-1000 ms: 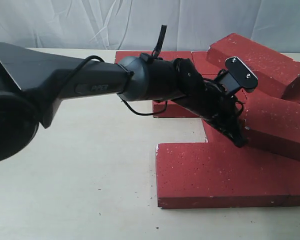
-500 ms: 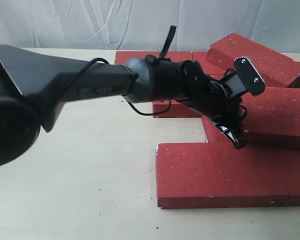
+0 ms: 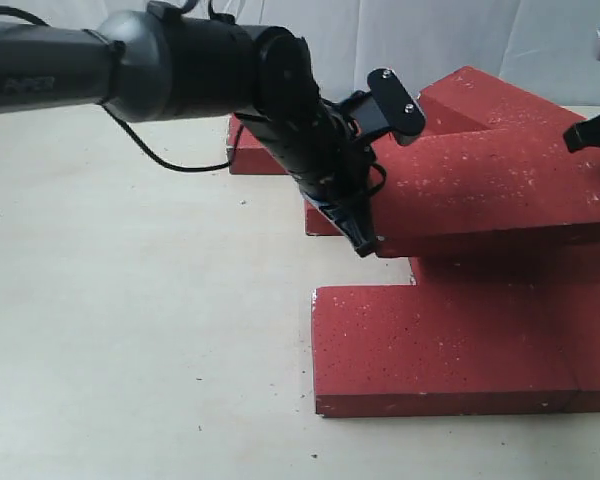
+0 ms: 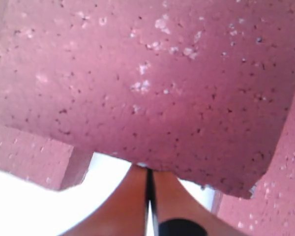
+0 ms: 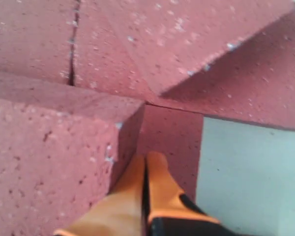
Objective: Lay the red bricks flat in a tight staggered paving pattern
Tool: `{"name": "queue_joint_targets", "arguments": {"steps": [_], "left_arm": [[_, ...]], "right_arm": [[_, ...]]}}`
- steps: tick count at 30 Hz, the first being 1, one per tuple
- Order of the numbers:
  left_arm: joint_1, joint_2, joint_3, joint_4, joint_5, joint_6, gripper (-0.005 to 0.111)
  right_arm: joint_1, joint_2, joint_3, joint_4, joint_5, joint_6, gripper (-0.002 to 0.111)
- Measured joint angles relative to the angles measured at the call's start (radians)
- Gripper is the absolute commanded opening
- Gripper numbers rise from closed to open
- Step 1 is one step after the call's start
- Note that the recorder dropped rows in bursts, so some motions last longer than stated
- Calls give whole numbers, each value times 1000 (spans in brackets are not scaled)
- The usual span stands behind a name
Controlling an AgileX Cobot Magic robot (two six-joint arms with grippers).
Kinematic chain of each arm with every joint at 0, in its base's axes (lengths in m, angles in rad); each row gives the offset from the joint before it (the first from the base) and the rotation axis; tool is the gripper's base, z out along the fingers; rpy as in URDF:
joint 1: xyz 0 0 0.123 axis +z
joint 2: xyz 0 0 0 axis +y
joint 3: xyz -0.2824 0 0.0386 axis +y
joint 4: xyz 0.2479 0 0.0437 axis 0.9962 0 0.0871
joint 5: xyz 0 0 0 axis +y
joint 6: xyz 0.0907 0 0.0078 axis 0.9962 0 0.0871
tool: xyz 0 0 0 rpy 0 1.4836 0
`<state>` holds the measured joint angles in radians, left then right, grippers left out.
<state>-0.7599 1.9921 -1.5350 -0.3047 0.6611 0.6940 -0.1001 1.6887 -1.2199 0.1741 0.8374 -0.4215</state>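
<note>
Several red bricks lie at the right of the table. One red brick [image 3: 490,185] is raised above the others, roughly level. My left gripper [image 3: 365,240] is shut, its tips pressed against that brick's near-left end. In the left wrist view the brick [image 4: 147,83] fills the frame and the shut gripper [image 4: 148,172] meets its lower edge. My right gripper [image 3: 580,135] shows at the right edge, by the raised brick's far end. In the right wrist view it [image 5: 146,160] is shut, tips beside a brick corner [image 5: 54,162], nothing between the fingers.
Two flat bricks [image 3: 450,345] lie end to end at the front right. A tilted brick [image 3: 480,90] leans at the back, and another flat one [image 3: 248,150] sits behind my left arm. Bare table [image 3: 130,350] spreads to the left. A white curtain [image 3: 500,35] hangs behind.
My left arm has swung left and upward. The brick at its tips has risen off the pile and shifted left. My right gripper has come into view at the right edge.
</note>
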Motion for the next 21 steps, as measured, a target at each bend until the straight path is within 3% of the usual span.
{"name": "queue_joint_targets", "arguments": {"steps": [14, 21], "left_arm": [[169, -251, 256, 48, 31, -48, 0], [303, -370, 396, 50, 10, -54, 0]], "right_arm": [[289, 0, -98, -34, 41, 75, -1], [423, 14, -98, 7, -11, 88, -1]]}}
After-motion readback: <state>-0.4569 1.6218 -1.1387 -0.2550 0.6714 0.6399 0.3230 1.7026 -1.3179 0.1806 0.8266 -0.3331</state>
